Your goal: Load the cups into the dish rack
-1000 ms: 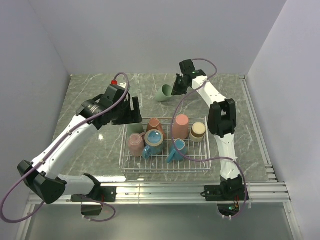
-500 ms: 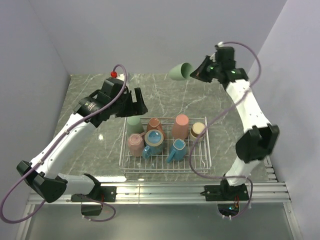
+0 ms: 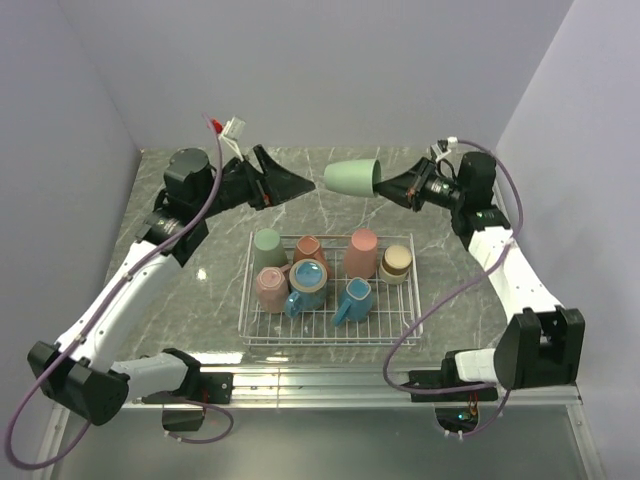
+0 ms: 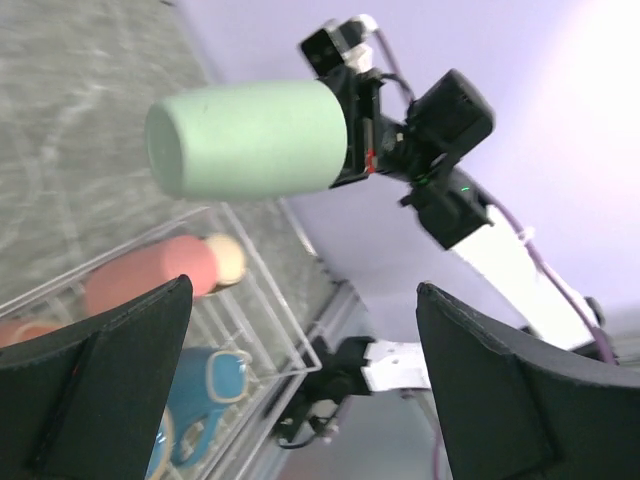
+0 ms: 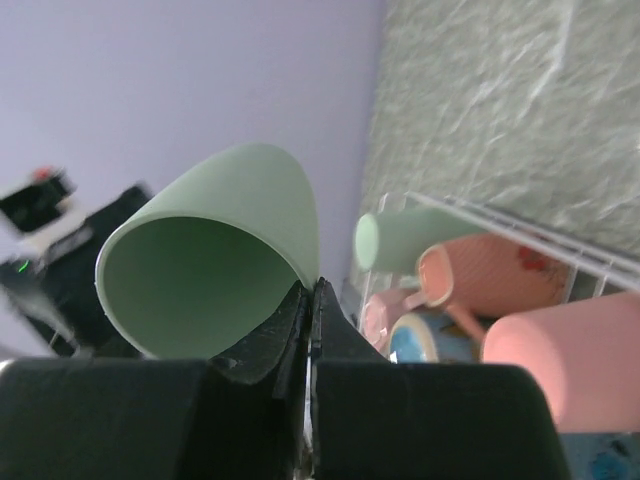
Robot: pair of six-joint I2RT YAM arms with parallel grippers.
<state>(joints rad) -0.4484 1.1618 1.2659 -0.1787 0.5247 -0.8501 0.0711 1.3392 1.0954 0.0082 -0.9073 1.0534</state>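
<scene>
My right gripper [image 3: 392, 186] is shut on the rim of a sage green cup [image 3: 351, 178] and holds it on its side in the air above the far edge of the white wire dish rack [image 3: 405, 332]. The cup also shows in the left wrist view [image 4: 250, 137] and the right wrist view [image 5: 225, 250]. My left gripper [image 3: 296, 181] is open and empty, raised in the air left of the held cup. The rack holds several cups: a sage green one [image 3: 267, 247], a salmon mug [image 3: 310, 248], a pink cup [image 3: 361, 251], a brown one [image 3: 396, 263], a pink mug [image 3: 271, 288] and two blue mugs [image 3: 307, 284] [image 3: 352, 298].
The grey marble table [image 3: 180, 290] lies under the rack, with purple walls at the back and both sides. A metal rail [image 3: 330, 384] runs along the near edge by the arm bases.
My right arm has swung the green cup from the far table up and round, its mouth now facing right. My left gripper has lifted away from the rack's left side and turned toward the cup.
</scene>
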